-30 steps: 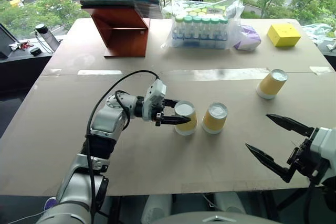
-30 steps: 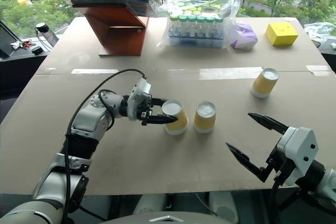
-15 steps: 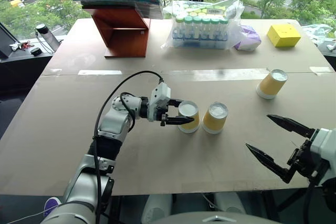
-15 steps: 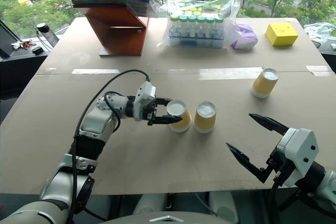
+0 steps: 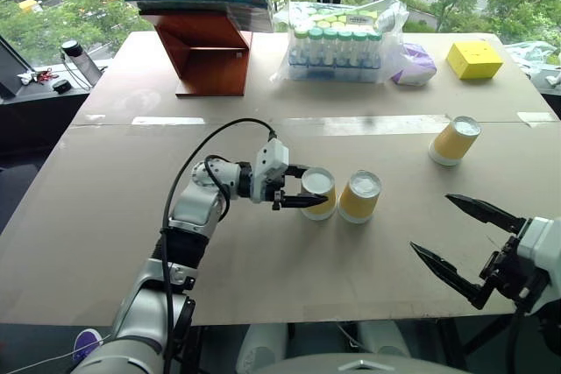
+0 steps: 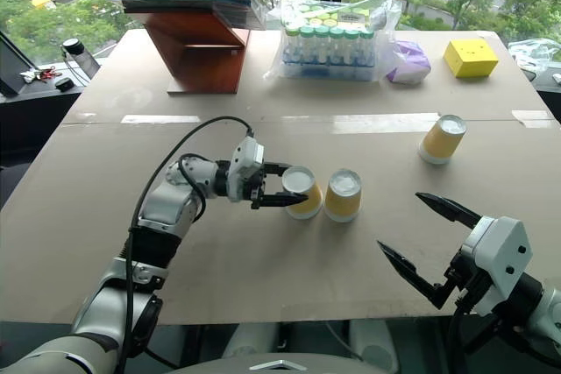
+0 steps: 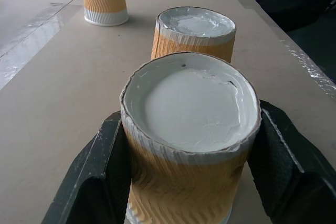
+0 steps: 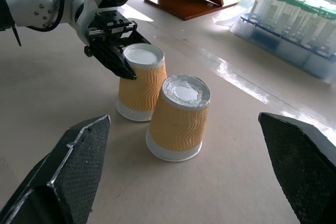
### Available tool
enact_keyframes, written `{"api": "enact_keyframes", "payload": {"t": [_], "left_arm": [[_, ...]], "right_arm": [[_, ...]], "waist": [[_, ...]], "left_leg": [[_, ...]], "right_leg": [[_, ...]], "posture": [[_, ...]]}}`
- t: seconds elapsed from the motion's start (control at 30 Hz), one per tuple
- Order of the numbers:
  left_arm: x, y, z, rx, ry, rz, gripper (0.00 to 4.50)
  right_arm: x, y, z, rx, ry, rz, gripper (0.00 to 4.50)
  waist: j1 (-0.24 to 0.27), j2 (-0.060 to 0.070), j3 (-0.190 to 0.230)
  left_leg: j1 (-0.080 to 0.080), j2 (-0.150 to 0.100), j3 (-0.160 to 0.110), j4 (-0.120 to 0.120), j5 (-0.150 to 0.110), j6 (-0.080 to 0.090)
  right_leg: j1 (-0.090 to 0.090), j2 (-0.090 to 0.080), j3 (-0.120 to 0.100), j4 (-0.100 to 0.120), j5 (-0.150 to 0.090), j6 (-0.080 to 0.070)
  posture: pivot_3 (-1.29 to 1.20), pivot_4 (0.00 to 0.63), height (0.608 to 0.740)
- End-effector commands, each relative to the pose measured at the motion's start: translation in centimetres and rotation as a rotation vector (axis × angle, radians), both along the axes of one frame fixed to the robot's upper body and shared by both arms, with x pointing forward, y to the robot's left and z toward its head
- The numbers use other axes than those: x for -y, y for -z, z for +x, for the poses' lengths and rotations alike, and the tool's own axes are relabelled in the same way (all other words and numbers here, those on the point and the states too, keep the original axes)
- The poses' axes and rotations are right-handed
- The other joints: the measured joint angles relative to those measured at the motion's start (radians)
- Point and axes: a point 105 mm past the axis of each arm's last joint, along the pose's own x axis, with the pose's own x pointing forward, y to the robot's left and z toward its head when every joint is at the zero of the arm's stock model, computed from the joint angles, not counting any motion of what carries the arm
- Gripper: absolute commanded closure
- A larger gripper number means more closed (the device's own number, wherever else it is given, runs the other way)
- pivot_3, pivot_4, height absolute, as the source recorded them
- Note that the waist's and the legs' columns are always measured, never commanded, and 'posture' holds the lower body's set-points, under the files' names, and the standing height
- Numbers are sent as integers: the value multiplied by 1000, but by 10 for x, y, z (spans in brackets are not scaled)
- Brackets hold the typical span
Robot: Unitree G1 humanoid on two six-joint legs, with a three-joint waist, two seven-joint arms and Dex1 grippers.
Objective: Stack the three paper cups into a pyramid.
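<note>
A: Your left gripper is clamped on an upside-down paper cup mid-table, touching the second cup.

B: Its wrist view puts a finger on each side. The right gripper hangs spread wide near the table's front edge; the third cup leans toward the right edge.

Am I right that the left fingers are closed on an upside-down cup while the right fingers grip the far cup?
Not quite. The right gripper is open and empty, apart from the far cup, as the left eye view shows. The left gripper does hold an upside-down cup.
</note>
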Motion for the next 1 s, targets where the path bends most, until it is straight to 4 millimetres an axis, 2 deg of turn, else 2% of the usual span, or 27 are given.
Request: {"api": "enact_keyframes", "payload": {"t": [0.03,0.63,0.7,0.77,0.8,1.0], "left_arm": [[8,-1,-4,0,20,-4,2076],[17,-9,-7,-21,36,-8,2076],[16,-8,-8,-27,35,-5,1054],[16,-8,-8,-37,35,-1,303],[16,-8,-9,-41,36,0,81],[9,-15,-8,-36,-3,-32,81]], "right_arm": [[-5,-9,-4,41,-23,-11,0],[-5,-7,-5,28,-22,-15,0],[-5,-7,-5,28,-22,-15,0],[-5,-7,-5,28,-23,-14,0],[-6,-7,-5,29,-23,-14,0],[-6,-7,-4,32,-23,-15,0]], "waist": [[1,0,0],[1,0,0],[1,0,0],[1,0,0],[0,0,0],[-1,0,0]], "left_leg": [[0,0,0,0,0,0],[0,0,-1,0,0,0],[0,0,-1,0,0,0],[0,0,-1,0,0,0],[0,0,-1,0,0,0],[0,0,-1,0,0,0]], "right_leg": [[0,0,0,0,0,0],[1,0,-1,0,0,0],[1,0,-1,0,0,0],[1,0,-1,0,0,0],[1,0,-1,0,0,0],[1,0,-1,0,0,0]], "posture": [[0,150,740],[0,150,740],[0,150,740],[0,150,740],[0,150,740],[0,150,740]]}}
